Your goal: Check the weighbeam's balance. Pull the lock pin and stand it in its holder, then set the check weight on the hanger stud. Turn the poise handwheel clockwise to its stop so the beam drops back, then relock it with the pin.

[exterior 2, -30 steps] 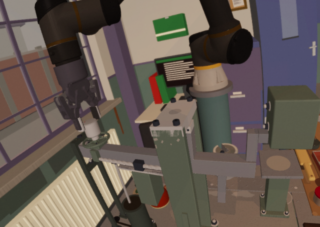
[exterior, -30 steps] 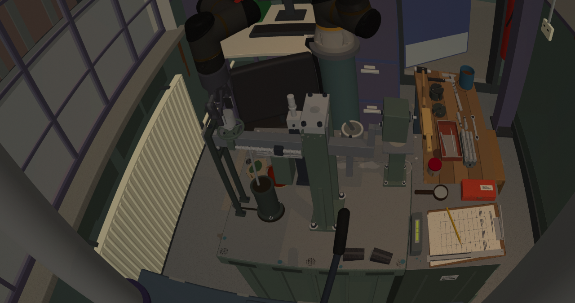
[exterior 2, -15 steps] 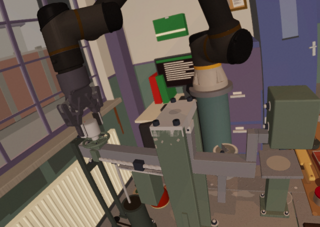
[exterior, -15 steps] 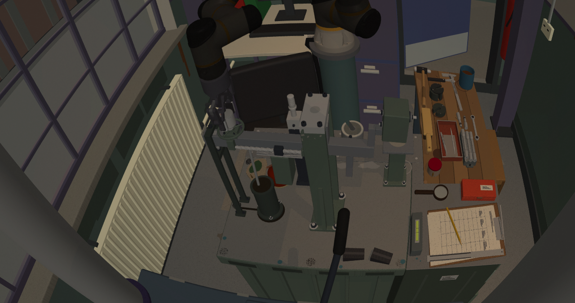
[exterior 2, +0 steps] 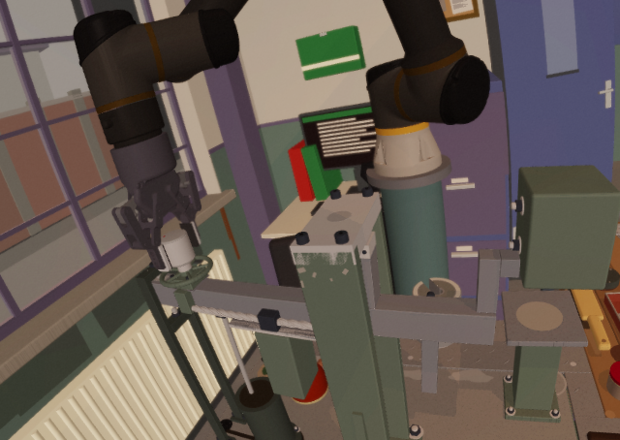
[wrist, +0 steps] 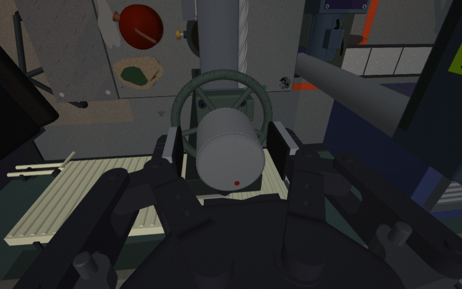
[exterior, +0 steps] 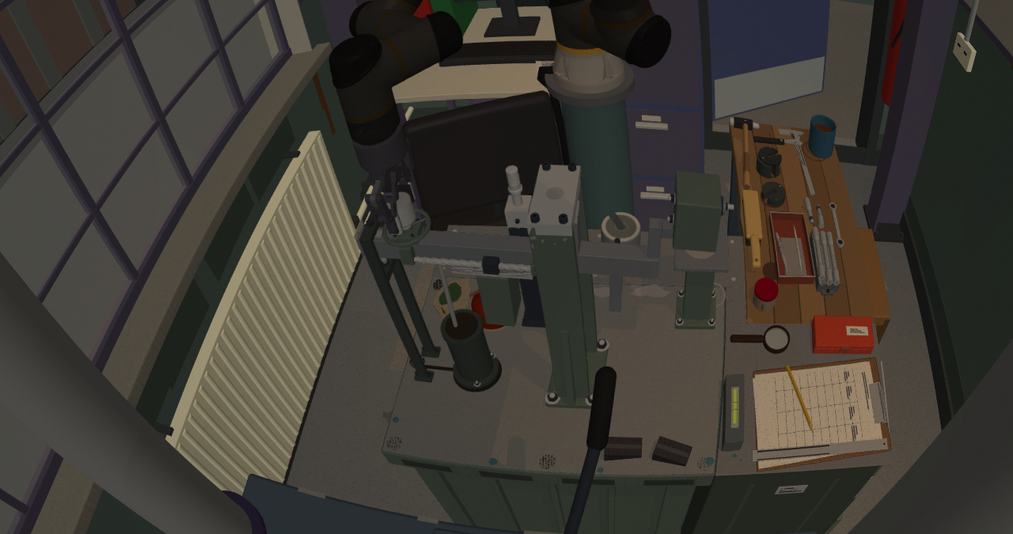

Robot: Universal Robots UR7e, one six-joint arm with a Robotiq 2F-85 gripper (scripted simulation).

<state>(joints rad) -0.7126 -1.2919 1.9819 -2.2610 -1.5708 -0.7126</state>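
Note:
The green poise handwheel [wrist: 221, 108] at the left end of the grey beam [exterior: 496, 244] is partly hidden behind its pale grey cylindrical hub knob [wrist: 229, 151], which carries a red dot. The wheel [exterior 2: 185, 271] sits on top of the left frame post. The lock pin [exterior: 513, 180] stands upright in its holder beside the green centre column [exterior: 563, 276]. The check weight [exterior: 621, 227], a pale slotted disc, sits on the hanger stud on the beam's right arm. My gripper [wrist: 225, 143] is lowered around the hub knob [exterior 2: 176, 250], one finger on each side, and it is open and holds nothing.
A cream radiator [exterior: 262, 318] runs along the window wall left of the stand. A dark cylinder [exterior: 467, 350] with a thin rod stands below the beam. The green counterweight box [exterior: 698, 212] is on the right, beyond it a tool board [exterior: 800, 219] and clipboard [exterior: 815, 407].

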